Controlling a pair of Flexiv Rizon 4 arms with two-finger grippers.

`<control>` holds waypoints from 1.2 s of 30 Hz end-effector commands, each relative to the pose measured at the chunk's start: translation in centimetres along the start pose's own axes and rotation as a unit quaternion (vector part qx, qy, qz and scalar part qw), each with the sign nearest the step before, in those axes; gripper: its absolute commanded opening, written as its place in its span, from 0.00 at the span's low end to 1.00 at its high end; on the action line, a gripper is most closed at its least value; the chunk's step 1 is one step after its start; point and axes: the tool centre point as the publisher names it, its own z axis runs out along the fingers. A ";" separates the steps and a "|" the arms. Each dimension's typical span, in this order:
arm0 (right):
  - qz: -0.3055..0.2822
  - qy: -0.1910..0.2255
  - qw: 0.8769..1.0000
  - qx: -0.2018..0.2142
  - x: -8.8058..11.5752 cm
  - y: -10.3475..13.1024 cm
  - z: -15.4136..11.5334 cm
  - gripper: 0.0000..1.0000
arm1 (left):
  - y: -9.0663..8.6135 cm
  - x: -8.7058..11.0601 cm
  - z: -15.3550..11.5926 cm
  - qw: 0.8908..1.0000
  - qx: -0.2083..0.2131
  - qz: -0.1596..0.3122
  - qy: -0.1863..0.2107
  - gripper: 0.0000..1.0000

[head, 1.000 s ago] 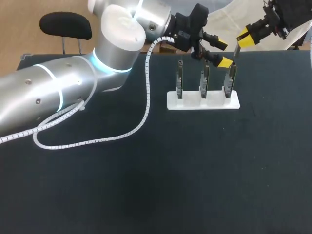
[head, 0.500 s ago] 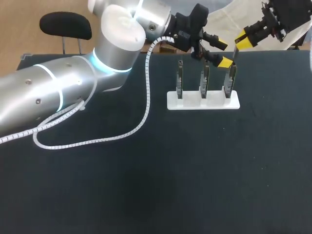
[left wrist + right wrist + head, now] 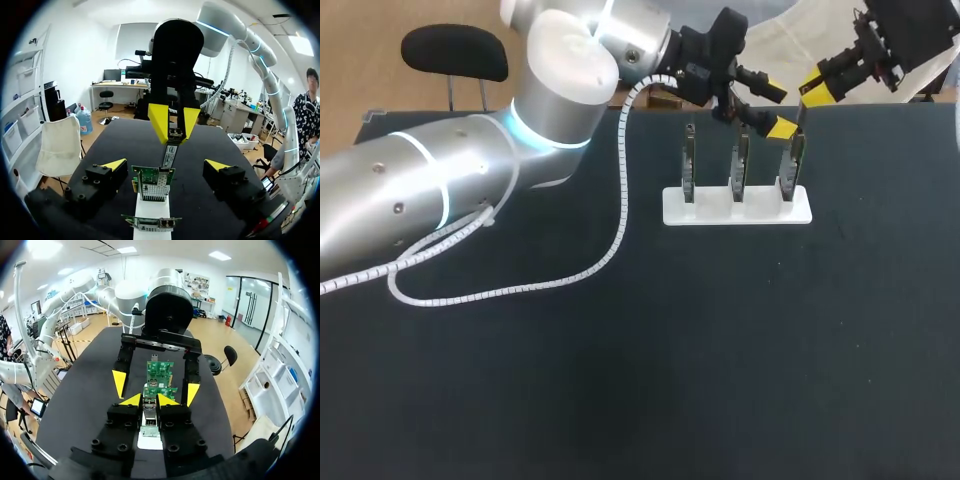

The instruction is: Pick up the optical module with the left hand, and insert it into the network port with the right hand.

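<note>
Left wrist view: slim grey optical module [image 3: 169, 156] in right pincer [image 3: 175, 138]

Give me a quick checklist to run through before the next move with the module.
1. Right gripper shut on module: ok.
2. Left gripper open, off the module: ok.
3. Module pointing down at card: ok.
4. Module tip aligned for insertion: cannot tell.
5. Card upright in stand: ok.
</note>
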 end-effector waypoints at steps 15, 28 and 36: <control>-0.003 0.005 1.000 -0.001 0.3 -0.2 0.1 0.00 | 0.2 -0.1 0.0 1.000 0.002 -0.001 0.002 1.00; -0.007 0.018 1.000 -0.003 0.7 -0.6 0.4 0.00 | 0.2 -0.1 0.0 1.000 0.002 -0.001 0.002 1.00; -0.005 0.018 1.000 -0.006 0.9 -0.8 0.5 0.00 | 0.2 -0.1 0.0 1.000 0.002 -0.001 0.002 1.00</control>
